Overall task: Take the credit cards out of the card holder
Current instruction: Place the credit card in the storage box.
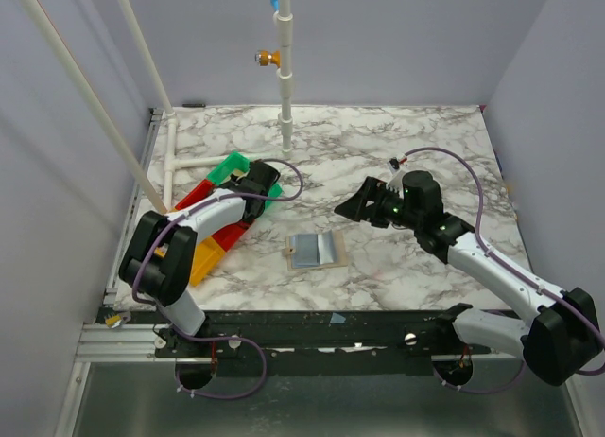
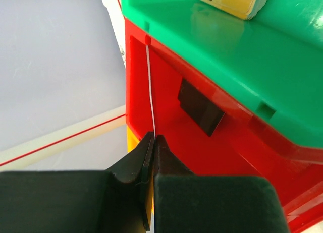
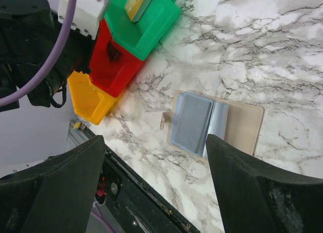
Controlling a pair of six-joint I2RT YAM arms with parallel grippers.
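Observation:
The card holder (image 1: pixel 317 250) lies open on the marble table, tan outside and grey-blue inside; it also shows in the right wrist view (image 3: pixel 242 124). My left gripper (image 1: pixel 257 184) is over the red tray (image 2: pixel 237 157), and its fingers (image 2: pixel 153 138) are shut on a thin credit card (image 2: pixel 149 86) seen edge-on. A dark card (image 2: pixel 199 106) lies in the red tray. A tan-gold card (image 2: pixel 232 1) lies in the green tray (image 2: pixel 227 56), and also shows in the right wrist view (image 3: pixel 139 3). My right gripper (image 1: pixel 359 206) hangs open and empty above and to the right of the holder (image 3: pixel 155 142).
Green (image 1: pixel 232 167), red (image 1: pixel 203 193) and orange (image 1: pixel 206 257) trays stand stacked stepwise at the left. White pipes (image 1: pixel 284 68) rise at the back and left. The black rail (image 1: pixel 312 328) runs along the table's near edge.

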